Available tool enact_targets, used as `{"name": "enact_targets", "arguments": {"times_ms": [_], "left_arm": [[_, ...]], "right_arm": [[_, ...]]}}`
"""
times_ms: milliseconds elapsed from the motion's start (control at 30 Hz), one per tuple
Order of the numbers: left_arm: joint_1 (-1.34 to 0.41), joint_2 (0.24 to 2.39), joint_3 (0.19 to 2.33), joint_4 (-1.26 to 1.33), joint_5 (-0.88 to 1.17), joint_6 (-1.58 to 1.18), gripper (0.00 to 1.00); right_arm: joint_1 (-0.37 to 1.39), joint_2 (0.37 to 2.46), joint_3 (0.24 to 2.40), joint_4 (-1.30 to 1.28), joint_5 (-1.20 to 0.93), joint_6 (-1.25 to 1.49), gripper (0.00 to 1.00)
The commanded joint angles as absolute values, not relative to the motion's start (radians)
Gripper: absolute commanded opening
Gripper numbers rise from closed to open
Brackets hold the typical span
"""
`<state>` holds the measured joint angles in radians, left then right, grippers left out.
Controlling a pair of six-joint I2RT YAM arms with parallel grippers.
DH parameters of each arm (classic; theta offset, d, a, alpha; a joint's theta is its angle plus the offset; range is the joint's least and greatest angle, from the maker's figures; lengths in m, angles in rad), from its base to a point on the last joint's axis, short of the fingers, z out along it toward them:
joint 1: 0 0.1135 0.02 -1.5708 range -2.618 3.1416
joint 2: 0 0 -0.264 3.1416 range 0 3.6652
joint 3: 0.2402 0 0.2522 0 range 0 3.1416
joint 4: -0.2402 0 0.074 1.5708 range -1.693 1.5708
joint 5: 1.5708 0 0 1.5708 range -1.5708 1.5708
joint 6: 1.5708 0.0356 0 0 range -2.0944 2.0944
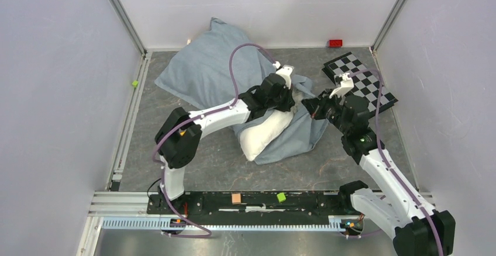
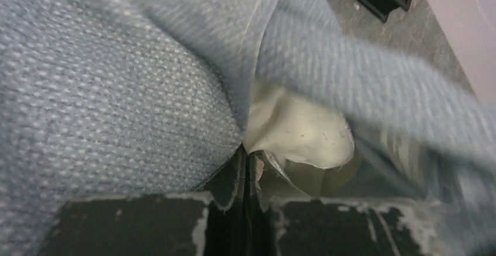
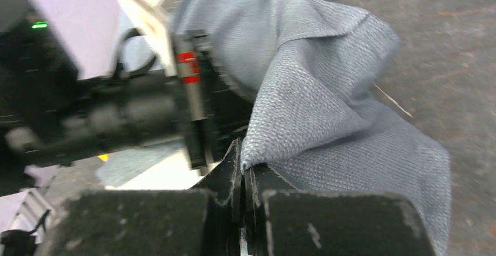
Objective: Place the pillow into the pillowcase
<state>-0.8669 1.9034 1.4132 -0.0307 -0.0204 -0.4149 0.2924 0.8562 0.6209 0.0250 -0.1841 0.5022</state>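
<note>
While pillow (image 1: 266, 134) lies partly inside pillowcase (image 1: 202, 72) on worktop (image 1: 216, 165), left hand (image 2: 248, 158) and right hand (image 3: 243, 163) each clenched on pillowcase edge.

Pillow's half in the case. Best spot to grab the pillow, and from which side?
Probably the bare near end of the pillow, pinching a fold at its rounded corner, coming from the arm-base side. The rest sits inside the pillowcase, and the body looks too plump for the jaws to span.
</note>
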Motion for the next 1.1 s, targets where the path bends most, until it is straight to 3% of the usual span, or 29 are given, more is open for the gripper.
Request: {"name": "enact_targets", "arguments": {"times_ms": [0, 167, 233, 333, 500, 667, 900, 1000, 1067], "left_arm": [[-0.847, 2.038, 1.563, -0.194, -0.065, -0.502, 0.02], [-0.76, 2.181, 1.854, -0.358, -0.006, -0.728, 0.03], [-0.752, 2.196, 1.919, -0.373, 0.077, -0.736, 0.09], [-0.776, 2.158, 1.937, -0.408, 0.135, -0.686, 0.28], [-0.808, 1.951, 1.767, -0.425, 0.227, -0.631, 0.61], [-0.895, 1.662, 1.631, -0.545, 0.13, -0.526, 0.92], [-0.904, 1.438, 1.519, -0.783, -0.304, -0.459, 1.0], [-0.897, 1.493, 1.512, -0.86, -0.451, -0.422, 1.0], [-0.871, 1.544, 1.493, -0.851, -0.416, -0.413, 1.0]], "right_arm": [[0.32, 0.841, 0.744, 0.255, -0.3, 0.568, 0.0], [0.377, 0.791, 0.613, 0.219, -0.29, 0.543, 0.0], [0.373, 0.773, 0.568, 0.157, -0.244, 0.513, 0.0], [0.332, 0.788, 0.529, 0.102, -0.203, 0.484, 0.0], [0.259, 0.865, 0.523, 0.15, -0.253, 0.501, 0.0], [0.259, 0.963, 0.56, 0.175, -0.248, 0.497, 0.0], [0.259, 1.052, 0.59, 0.215, -0.269, 0.508, 0.0], [0.259, 1.077, 0.6, 0.23, -0.285, 0.519, 0.0], [0.259, 1.089, 0.603, 0.241, -0.294, 0.522, 0.0]]}}
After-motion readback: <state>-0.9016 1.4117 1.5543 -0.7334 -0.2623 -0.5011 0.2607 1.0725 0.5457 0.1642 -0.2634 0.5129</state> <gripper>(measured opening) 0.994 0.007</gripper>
